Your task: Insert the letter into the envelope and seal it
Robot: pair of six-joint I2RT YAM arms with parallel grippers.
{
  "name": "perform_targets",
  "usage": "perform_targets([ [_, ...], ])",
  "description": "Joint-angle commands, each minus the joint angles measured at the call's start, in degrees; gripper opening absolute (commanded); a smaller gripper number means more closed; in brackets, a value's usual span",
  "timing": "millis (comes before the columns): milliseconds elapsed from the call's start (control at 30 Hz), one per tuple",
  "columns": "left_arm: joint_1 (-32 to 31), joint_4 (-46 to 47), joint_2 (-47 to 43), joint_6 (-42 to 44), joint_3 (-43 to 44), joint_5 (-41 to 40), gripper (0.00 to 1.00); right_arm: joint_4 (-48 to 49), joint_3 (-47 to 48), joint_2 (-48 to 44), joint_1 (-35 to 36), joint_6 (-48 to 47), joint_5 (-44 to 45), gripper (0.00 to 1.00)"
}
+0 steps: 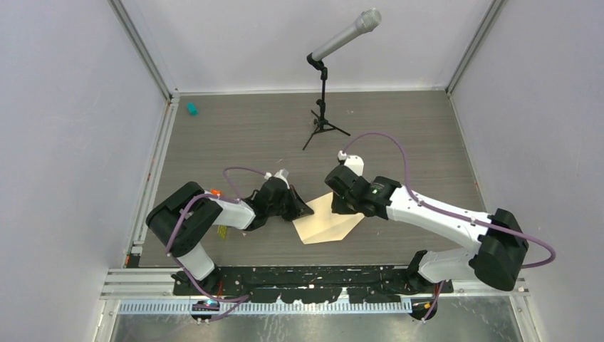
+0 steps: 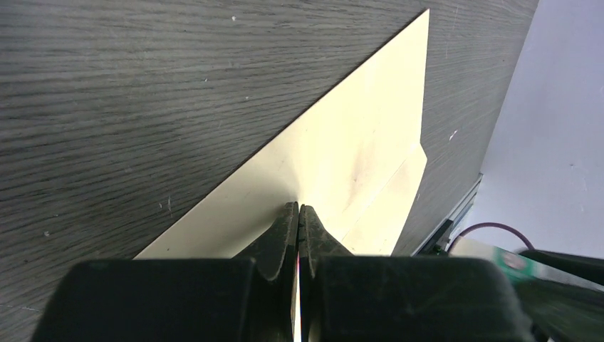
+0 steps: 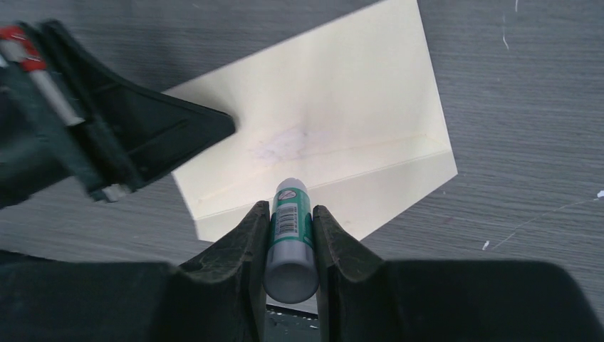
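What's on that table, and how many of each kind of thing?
Robot arms: 2, left and right
Envelope: 1
Glue stick: 1, held in the right arm's jaws
Microphone on a stand: 1
Small teal object: 1
Total: 6

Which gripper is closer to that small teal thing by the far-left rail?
Left. The left gripper, shut at the envelope's left edge, lies toward the near right of the teal object. The right gripper, holding a glue stick over the envelope, is farther right still.
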Motion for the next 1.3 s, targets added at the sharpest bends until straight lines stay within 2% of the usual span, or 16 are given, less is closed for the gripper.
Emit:
perform_targets([
  [0, 0.2, -0.5, -1.2, 3.6, -0.1, -0.8, 0.0, -2.0, 5.4, -3.9, -1.2, -2.1, -1.9, 0.01],
  [67, 0.2, 0.5, -3.7, 5.2, 1.0, 0.0, 0.04, -2.9, 6.3, -5.1, -1.7, -2.5, -2.9, 0.0],
  [167, -0.1, -0.1, -8.6, 8.7, 3.2, 0.1, 0.16, -4.6, 7.6, -7.0, -2.6, -3.1, -3.9, 0.01],
  [267, -0.4, -4.8, -13.5, 13.9, 6.0, -0.7, 0.29, -7.2, 9.6, -9.0, -3.3, -3.8, -4.2, 0.01],
  [433, -1.6, -10.0, -22.5, 26.1, 7.6, -3.7, 0.5, -12.4, 13.7, -12.5, -4.2, -5.3, -5.1, 0.01],
  [533, -2.5, -11.6, -27.0, 33.7, 7.9, -3.1, 0.57, -15.1, 15.9, -13.5, -4.3, -6.1, -6.1, 0.01],
  [667, -6.1, -15.6, -31.9, 46.2, 10.7, -1.3, 0.59, -17.1, 18.3, -14.1, -4.3, -7.2, -9.1, 0.01],
  [800, -13.8, -18.7, -34.5, 60.0, 13.5, -2.9, 0.6, -17.9, 20.5, -13.7, -4.3, -8.4, -13.2, 0.01],
  [933, -18.9, -16.3, -34.6, 69.3, 13.0, -3.2, 0.61, -17.8, 21.8, -12.8, -4.1, -9.1, -17.6, 0.01],
  [1267, -20.1, -6.1, -32.6, 75.4, 9.8, 0.2, 0.61, -17.3, 23.5, -12.1, -2.6, -8.7, -21.5, 0.01],
])
